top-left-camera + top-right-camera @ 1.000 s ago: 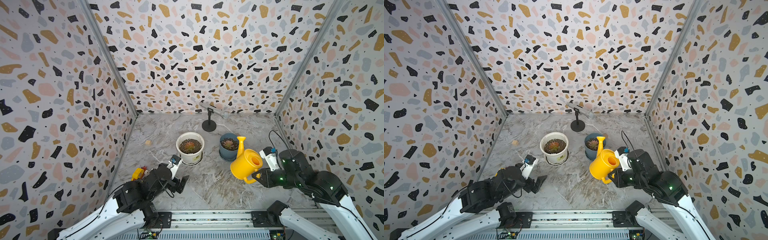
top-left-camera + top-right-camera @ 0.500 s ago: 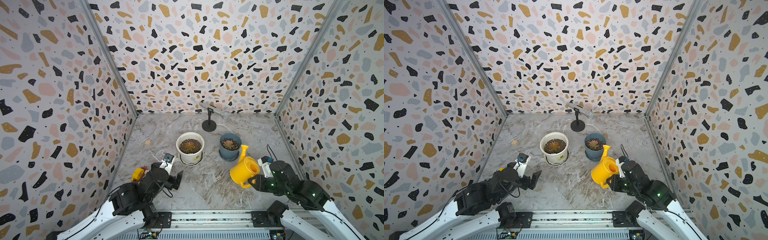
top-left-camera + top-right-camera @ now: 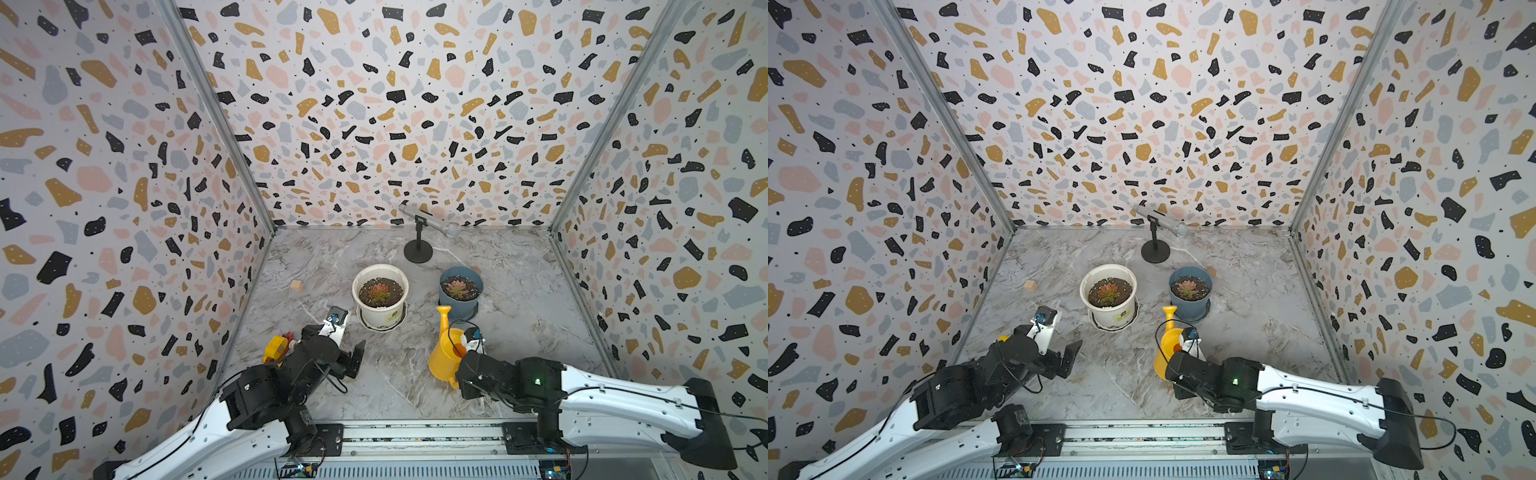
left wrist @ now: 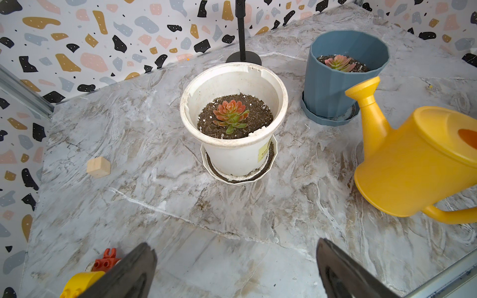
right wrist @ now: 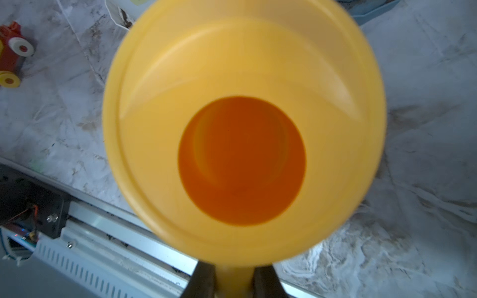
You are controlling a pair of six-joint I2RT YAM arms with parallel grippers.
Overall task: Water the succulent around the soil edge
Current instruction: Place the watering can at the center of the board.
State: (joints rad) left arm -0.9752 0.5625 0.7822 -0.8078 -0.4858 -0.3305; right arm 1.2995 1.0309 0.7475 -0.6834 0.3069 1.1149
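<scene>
Watering can [image 3: 442,358] pinched by its handle in my right gripper [image 5: 233,282], lower centre of both top views.
Only the right wrist view shows those jaws pressed on the handle; from above my wrist hides them. The left wrist view shows my left gripper [image 4: 236,271] spread wide, facing the succulent [image 3: 379,291] in its white pot [image 3: 380,318], mid-frame from above, left of the blue pot [image 3: 463,307].

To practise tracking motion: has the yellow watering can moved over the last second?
Yes. The watering can has drawn back from the blue pot toward the front rail; its spout no longer overlaps the pot's rim.
</scene>
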